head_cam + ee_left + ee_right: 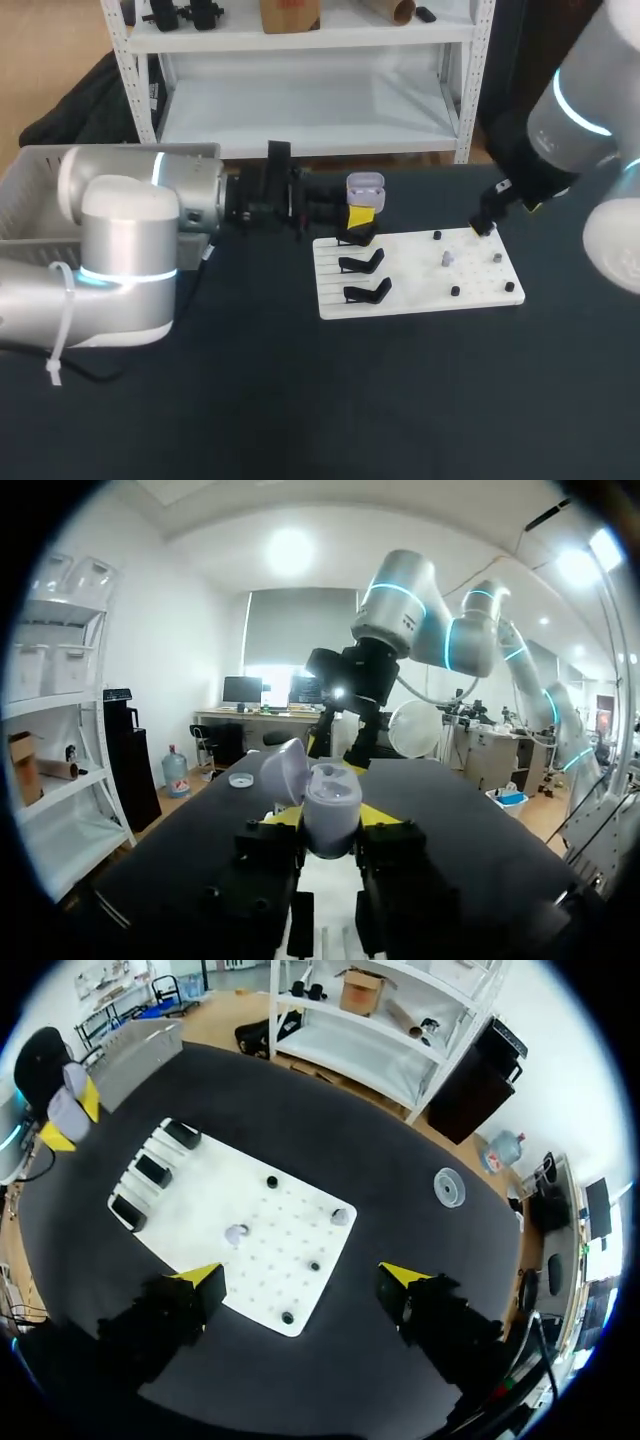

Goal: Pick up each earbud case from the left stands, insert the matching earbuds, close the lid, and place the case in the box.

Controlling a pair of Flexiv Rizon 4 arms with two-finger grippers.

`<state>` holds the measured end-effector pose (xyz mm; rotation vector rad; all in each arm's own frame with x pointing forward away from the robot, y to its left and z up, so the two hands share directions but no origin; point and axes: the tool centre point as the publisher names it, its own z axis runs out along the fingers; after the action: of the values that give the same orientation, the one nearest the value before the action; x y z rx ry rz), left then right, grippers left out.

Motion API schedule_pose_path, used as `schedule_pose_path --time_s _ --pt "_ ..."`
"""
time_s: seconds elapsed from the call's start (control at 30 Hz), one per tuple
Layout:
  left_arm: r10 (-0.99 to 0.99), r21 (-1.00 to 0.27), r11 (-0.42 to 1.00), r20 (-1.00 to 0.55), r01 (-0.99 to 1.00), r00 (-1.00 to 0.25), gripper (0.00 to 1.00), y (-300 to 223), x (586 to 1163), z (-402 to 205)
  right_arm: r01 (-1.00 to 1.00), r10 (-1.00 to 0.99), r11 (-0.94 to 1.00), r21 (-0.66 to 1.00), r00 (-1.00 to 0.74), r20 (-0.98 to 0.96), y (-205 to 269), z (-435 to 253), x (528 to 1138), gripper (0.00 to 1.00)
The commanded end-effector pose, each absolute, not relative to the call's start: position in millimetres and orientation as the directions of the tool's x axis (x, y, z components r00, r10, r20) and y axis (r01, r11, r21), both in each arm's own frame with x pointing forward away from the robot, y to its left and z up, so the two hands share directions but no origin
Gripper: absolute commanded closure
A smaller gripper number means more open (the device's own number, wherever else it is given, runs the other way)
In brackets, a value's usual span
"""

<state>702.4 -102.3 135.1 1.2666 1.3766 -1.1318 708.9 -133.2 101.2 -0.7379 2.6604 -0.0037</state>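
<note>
My left gripper (362, 212) is shut on a lavender earbud case (365, 186) with its lid up, held above the far left corner of the white board (415, 300). In the left wrist view the case (332, 802) stands upright between the yellow tips of the gripper (332, 818). Three black stands (364, 263) line the board's left side. Small earbuds lie on the board: a pale one (236, 1233), a grey one (341, 1216) and black ones (314, 1266). My right gripper (300, 1278) hangs open above the board's right part (483, 226).
A pale plastic basket (30, 185) stands at the table's far left, behind my left arm. A small white disc (449, 1186) lies on the dark tabletop beyond the board's right end. The tabletop in front of the board is bare dark cloth.
</note>
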Motion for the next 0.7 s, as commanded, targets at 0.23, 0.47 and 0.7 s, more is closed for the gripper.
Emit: schedule_pose_path --time_s 0.23,0.47,0.7 --pt "0.123 -0.035 0.141 -0.991 0.989 -0.052 1.0 -106 714 140 -0.504 -0.517 0.855 -0.124 -0.807 -0.284 -138 79 727 0.0" --pt "0.127 -0.03 0.126 -0.991 0.992 -0.047 1.0 -124 718 146 -0.502 -0.516 0.856 -0.123 -0.818 -0.255 -144 71 739 0.22" --pt "0.139 -0.033 0.108 -0.989 0.994 -0.048 1.0 -140 724 147 -0.49 -0.501 0.865 -0.106 -0.835 -0.229 -144 62 746 0.45"
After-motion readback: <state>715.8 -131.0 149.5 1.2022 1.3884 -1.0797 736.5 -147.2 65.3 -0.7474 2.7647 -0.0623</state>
